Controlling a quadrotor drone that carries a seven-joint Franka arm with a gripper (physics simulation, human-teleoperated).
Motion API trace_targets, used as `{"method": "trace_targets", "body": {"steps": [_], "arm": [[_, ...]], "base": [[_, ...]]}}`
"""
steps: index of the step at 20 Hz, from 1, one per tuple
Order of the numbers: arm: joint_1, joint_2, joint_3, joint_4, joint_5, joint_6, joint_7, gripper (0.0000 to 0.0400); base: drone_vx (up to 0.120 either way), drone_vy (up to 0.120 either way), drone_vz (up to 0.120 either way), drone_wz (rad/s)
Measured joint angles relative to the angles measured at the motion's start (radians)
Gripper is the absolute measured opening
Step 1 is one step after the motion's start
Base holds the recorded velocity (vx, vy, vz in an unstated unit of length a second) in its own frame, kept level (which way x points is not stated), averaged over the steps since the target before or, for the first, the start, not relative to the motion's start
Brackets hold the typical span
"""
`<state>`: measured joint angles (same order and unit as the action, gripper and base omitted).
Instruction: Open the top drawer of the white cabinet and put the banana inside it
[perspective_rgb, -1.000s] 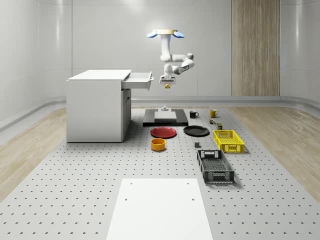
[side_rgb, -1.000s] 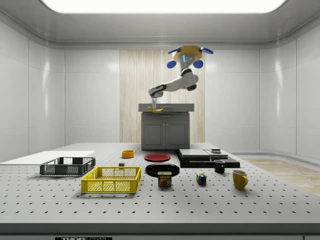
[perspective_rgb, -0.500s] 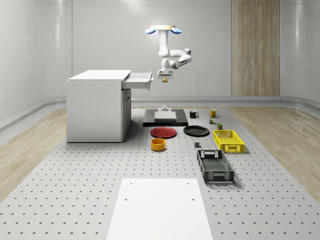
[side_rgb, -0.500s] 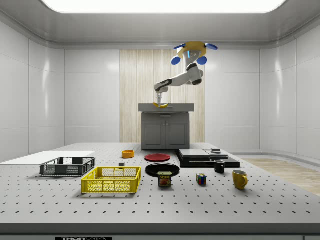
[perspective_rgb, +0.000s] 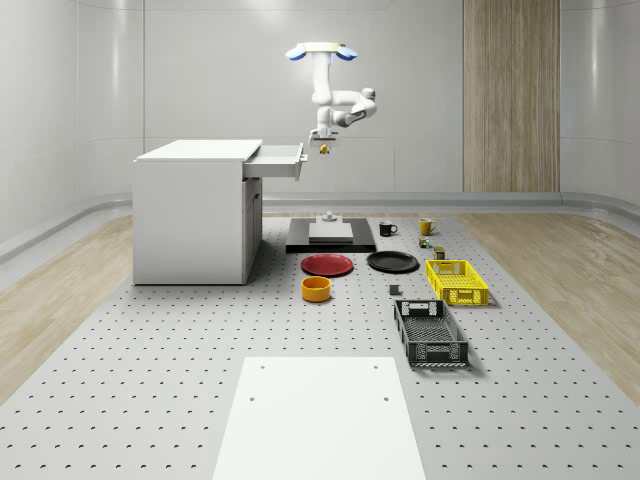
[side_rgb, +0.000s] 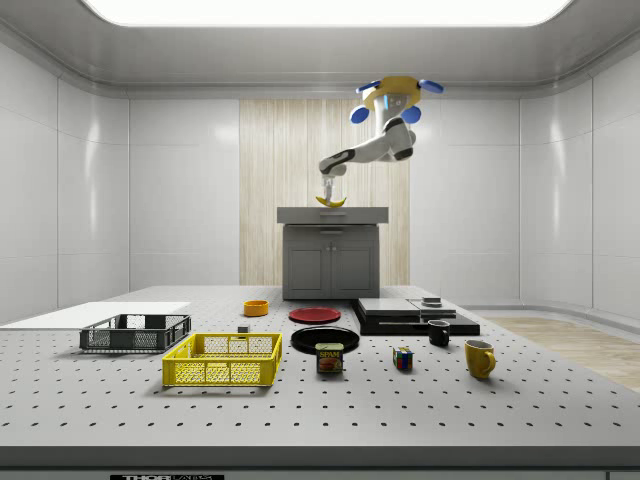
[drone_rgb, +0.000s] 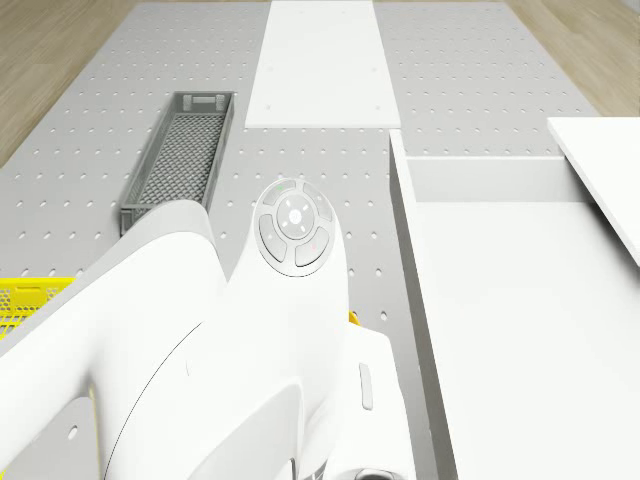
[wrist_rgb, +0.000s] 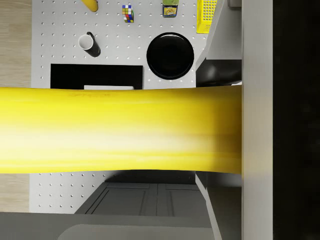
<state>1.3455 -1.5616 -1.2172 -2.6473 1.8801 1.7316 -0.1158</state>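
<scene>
The white cabinet (perspective_rgb: 195, 212) stands at the whole-scene view's left, its top drawer (perspective_rgb: 276, 159) pulled out toward the right. The drone (perspective_rgb: 320, 52) hovers high, just right of the drawer's front. Its arm hangs down to the gripper (perspective_rgb: 323, 141), which is shut on the yellow banana (perspective_rgb: 323, 149) slightly above drawer height and just beyond the front panel. In the side view the banana (side_rgb: 331, 202) hangs under the gripper (side_rgb: 326, 192), above the cabinet top (side_rgb: 332, 213). The banana (wrist_rgb: 120, 130) lies across the wrist view. The drone view looks into the open drawer (drone_rgb: 520, 300) beside the arm (drone_rgb: 280, 340).
On the perforated floor right of the cabinet lie a black platform (perspective_rgb: 331, 236), a red plate (perspective_rgb: 327, 264), a black plate (perspective_rgb: 392, 262), an orange bowl (perspective_rgb: 316, 289), a yellow basket (perspective_rgb: 456, 281) and a dark basket (perspective_rgb: 429, 333). A white board (perspective_rgb: 318, 420) lies in front.
The drone has climbed and shifted toward the cabinet, to the whole-scene view's left. The gripper has carried the banana up from below drawer level to beside the drawer front.
</scene>
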Motion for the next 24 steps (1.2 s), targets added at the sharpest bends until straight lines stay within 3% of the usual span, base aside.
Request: {"method": "trace_targets", "body": {"steps": [5,24], "arm": [[0.001,-0.002,0.000,0.000,-0.001,0.002,-0.001,0.0190],[0.003,-0.008,0.000,0.001,-0.004,0.007,-0.002,0.0190]], "base": [[-0.088,-0.120,0.104,0.000],[0.000,-0.120,0.000,0.000]]}}
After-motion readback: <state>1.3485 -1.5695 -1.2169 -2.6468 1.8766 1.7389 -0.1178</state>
